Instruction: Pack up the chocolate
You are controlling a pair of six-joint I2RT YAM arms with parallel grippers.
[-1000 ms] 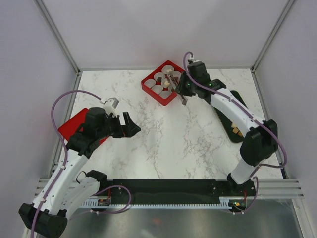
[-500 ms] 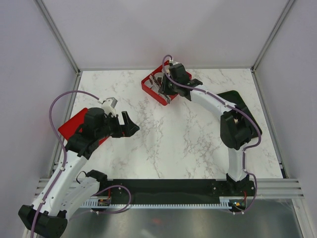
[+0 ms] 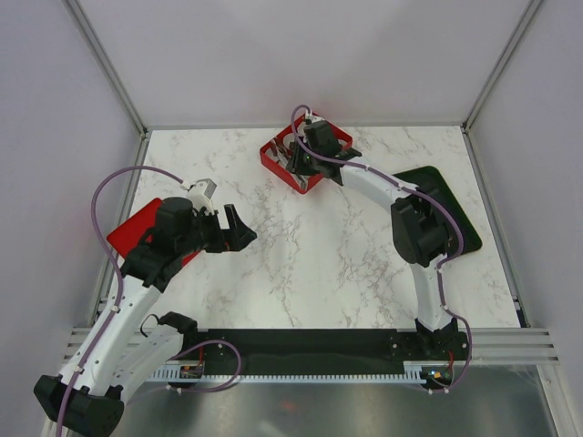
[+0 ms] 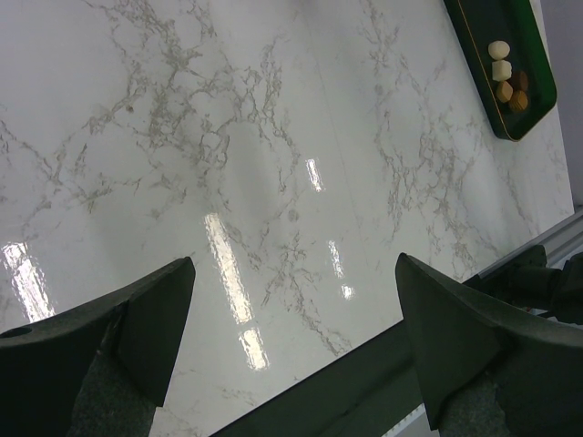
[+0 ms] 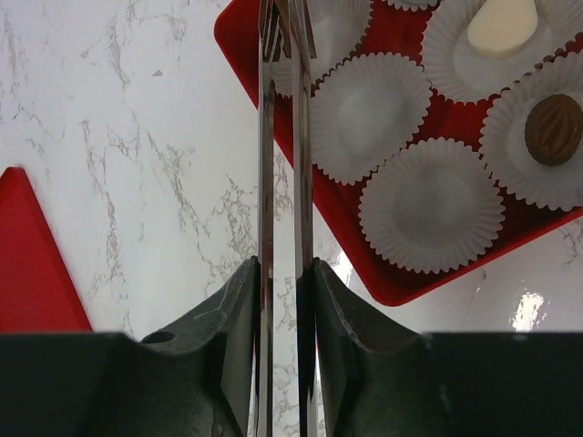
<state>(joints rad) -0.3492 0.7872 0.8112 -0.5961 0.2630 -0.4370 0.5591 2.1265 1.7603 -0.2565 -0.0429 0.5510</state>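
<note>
My right gripper [image 5: 285,269] is shut on long metal tweezers [image 5: 266,164], also seen from above [image 3: 301,160]. Their tips reach over a white paper cup [image 5: 332,23] at the near-left corner of the red box [image 5: 401,282]; I cannot tell whether they hold a piece. In the box, a pale chocolate [image 5: 501,23] and a brown chocolate [image 5: 553,129] sit in cups; two cups [image 5: 369,114] nearby are empty. More chocolate pieces [image 4: 506,77] lie on the dark green tray [image 4: 474,36]. My left gripper [image 4: 291,264] is open and empty over bare marble [image 3: 239,228].
The red box [image 3: 284,162] stands at the back centre. A red lid [image 3: 132,232] lies at the left under my left arm. The dark green tray [image 3: 446,196] is at the right, partly covered by my right arm's elbow.
My right gripper has swung left with the tweezers, from the box's right side to over its near-left part, and its elbow has folded inward. The left arm has not moved.
</note>
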